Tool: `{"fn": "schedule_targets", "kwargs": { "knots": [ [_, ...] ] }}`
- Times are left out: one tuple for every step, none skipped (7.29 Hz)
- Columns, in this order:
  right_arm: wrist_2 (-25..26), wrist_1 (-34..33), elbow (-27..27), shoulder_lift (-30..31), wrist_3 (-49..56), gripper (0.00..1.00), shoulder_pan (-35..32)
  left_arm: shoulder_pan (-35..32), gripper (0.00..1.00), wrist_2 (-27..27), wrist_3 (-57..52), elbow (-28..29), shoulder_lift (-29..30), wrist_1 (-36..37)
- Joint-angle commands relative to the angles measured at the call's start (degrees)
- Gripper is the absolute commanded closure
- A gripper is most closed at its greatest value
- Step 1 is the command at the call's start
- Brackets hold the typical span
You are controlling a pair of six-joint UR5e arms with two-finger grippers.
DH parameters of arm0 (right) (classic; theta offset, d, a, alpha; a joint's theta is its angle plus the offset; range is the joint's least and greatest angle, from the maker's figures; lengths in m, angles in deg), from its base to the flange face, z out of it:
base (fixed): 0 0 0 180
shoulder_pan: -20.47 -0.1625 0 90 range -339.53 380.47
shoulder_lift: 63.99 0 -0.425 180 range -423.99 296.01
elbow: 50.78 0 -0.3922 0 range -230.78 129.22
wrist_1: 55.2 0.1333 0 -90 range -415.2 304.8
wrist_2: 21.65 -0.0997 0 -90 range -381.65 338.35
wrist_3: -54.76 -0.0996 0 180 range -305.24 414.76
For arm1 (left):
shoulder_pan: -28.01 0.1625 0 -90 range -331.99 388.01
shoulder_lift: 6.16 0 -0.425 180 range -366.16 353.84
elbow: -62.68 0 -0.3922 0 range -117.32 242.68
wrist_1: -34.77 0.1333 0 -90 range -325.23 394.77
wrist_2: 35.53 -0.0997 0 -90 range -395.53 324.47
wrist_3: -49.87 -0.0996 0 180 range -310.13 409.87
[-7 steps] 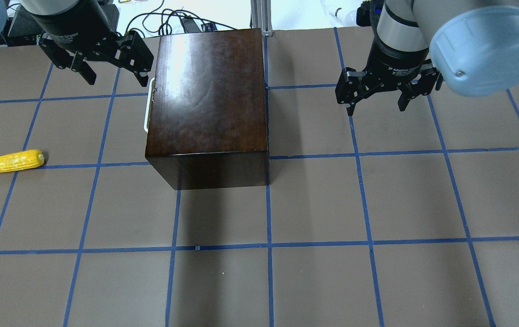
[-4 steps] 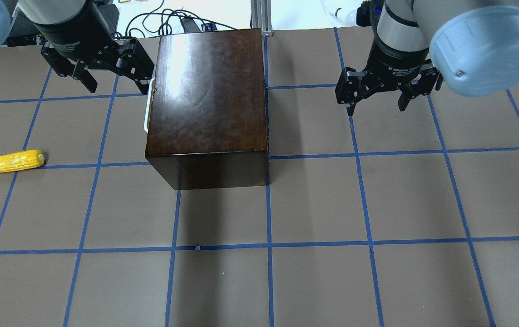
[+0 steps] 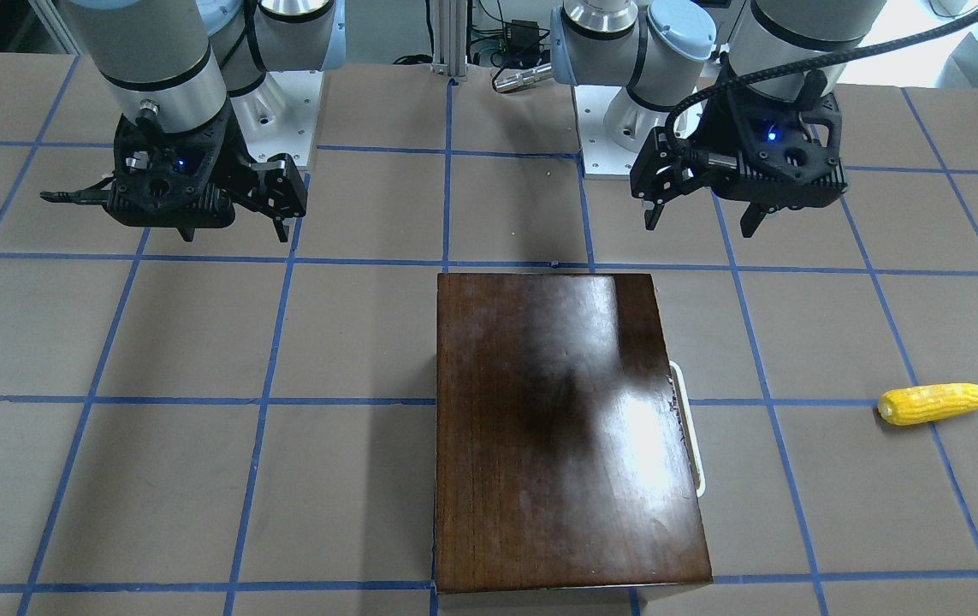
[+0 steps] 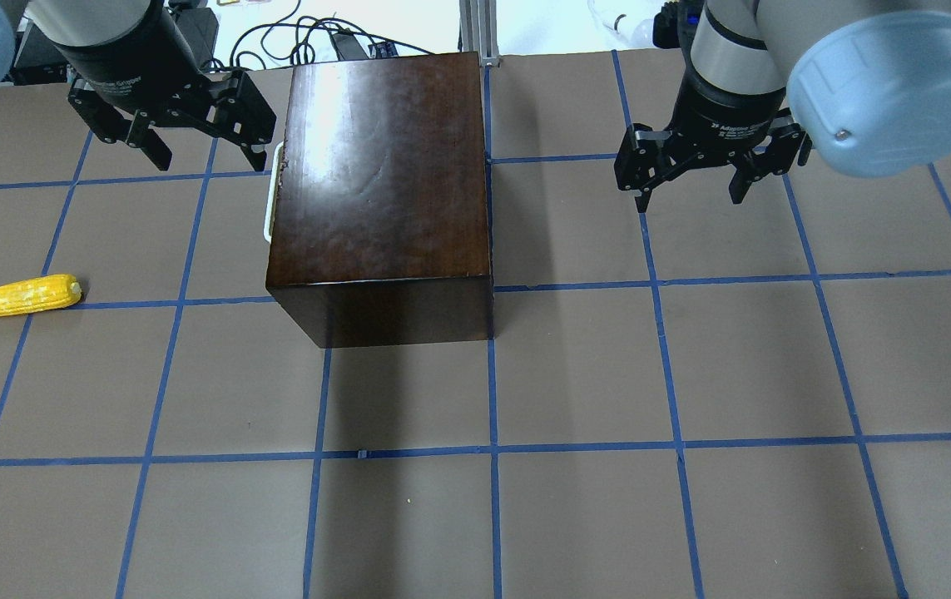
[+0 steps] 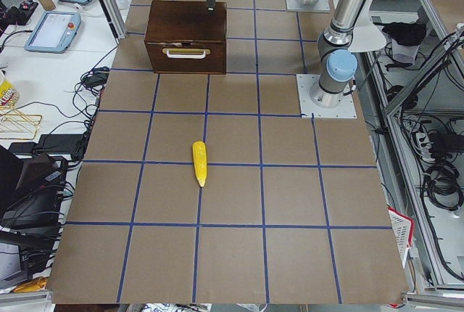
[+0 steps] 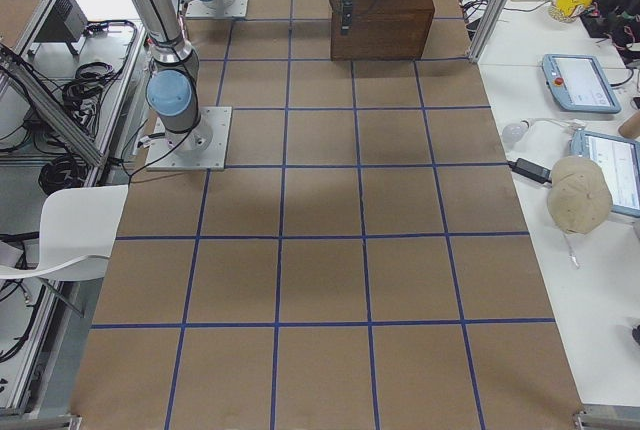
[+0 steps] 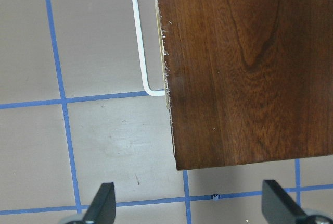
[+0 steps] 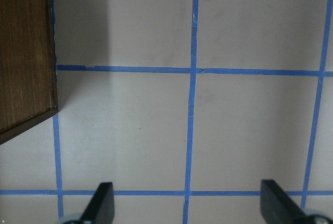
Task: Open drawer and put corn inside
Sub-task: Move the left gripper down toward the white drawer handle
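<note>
Overhead exterior: nothing done yet — drawer (image 5: pixel 185 65) closed in box (image 4: pixel 383 166), handle (image 4: pixel 269 195) untouched. Corn (image 4: pixel 22 295) on desk (image 4: pixel 575 374), far left, well apart. Left gripper (image 4: pixel 210 158), right gripper (image 4: pixel 689 195): fingers spread, empty — every step remains.

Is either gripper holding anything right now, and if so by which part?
Nothing is held. The left gripper is open near the drawer handle, not touching it. The right gripper is open and empty. The corn lies apart from both.
</note>
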Motion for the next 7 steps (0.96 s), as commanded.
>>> {"fn": "schedule_targets", "kwargs": {
  "knots": [
    [0.00, 0.00, 0.00, 0.00, 0.00, 0.00, 0.00, 0.66, 0.00, 0.25, 1.02, 4.53, 4.37, 0.01],
    [0.00, 0.00, 0.00, 0.00, 0.00, 0.00, 0.00, 2.58, 0.00, 0.86, 0.33, 5.25, 6.74, -0.08],
    [0.00, 0.00, 0.00, 0.00, 0.00, 0.00, 0.00, 7.12, 0.00, 5.13, -1.86, 5.52, 8.94, -0.08],
    [0.00, 0.00, 0.00, 0.00, 0.00, 0.00, 0.00, 10.39, 0.00, 9.09, -8.32, 5.09, 11.14, 0.10],
    [0.00, 0.00, 0.00, 0.00, 0.00, 0.00, 0.00, 11.90, 0.00, 9.13, -10.30, 5.17, 12.73, 0.18],
    [0.00, 0.00, 0.00, 0.00, 0.00, 0.00, 0.00, 14.00, 0.00, 9.04, -11.88, 4.74, 14.14, 0.79],
    [0.00, 0.00, 0.00, 0.00, 0.00, 0.00, 0.00, 16.20, 0.00, 9.13, -12.16, 4.73, 15.54, 0.89]
  ]
}}
